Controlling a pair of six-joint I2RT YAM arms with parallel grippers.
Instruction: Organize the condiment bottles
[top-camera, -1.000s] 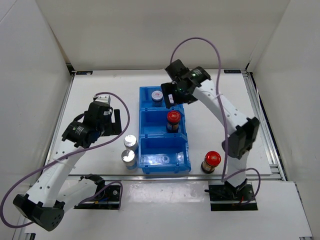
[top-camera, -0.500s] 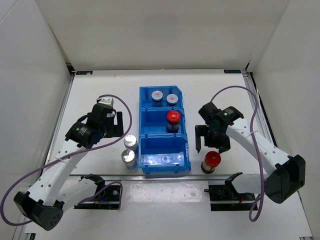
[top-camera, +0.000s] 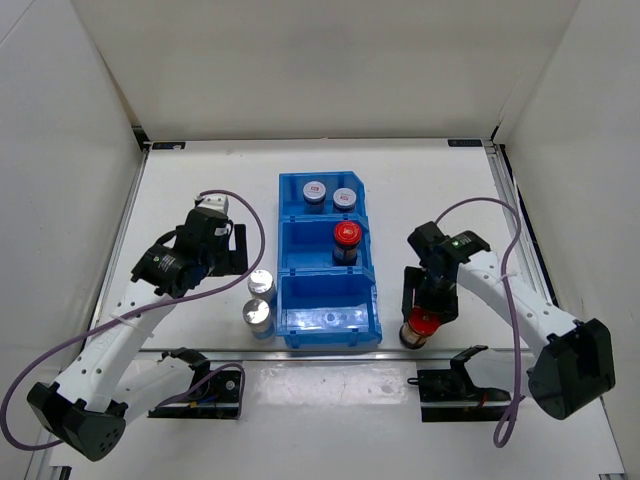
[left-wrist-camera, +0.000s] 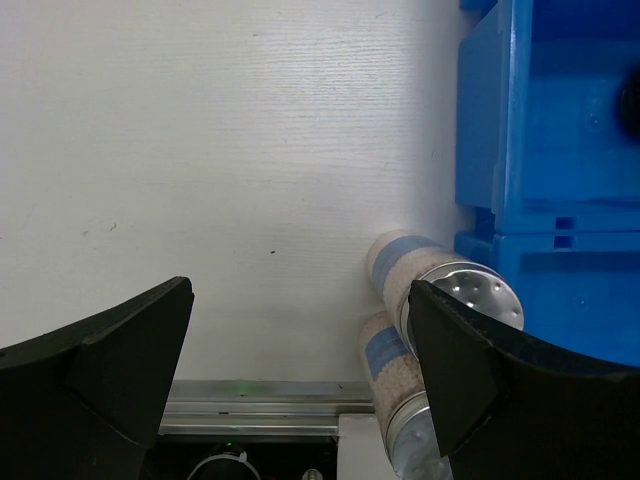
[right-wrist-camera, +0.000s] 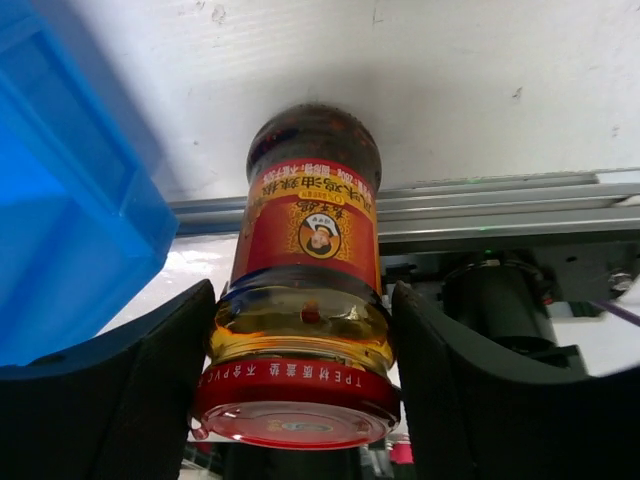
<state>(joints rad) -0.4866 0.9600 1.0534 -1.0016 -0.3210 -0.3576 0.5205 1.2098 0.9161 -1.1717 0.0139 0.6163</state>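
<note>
Now the white, matte table (top-camera: 200, 180) carries a blue plastic bin (top-camera: 330, 340) with three box-shaped compartments. The right arm (top-camera: 500, 285) bends down toward the near edge. Its right gripper (top-camera: 424, 318) is closed on the glass body of a red-capped jar (right-wrist-camera: 308, 240), one finger on each side, near the bin's right wall. The left gripper (left-wrist-camera: 300, 300) hangs with jaws wide apart, left of two silver-capped jars (top-camera: 261, 284) with shiny lids. A second red-capped jar (top-camera: 346, 238) stands in the middle compartment, and two grey-white-capped jars (top-camera: 315, 192) stand in the far one.
</note>
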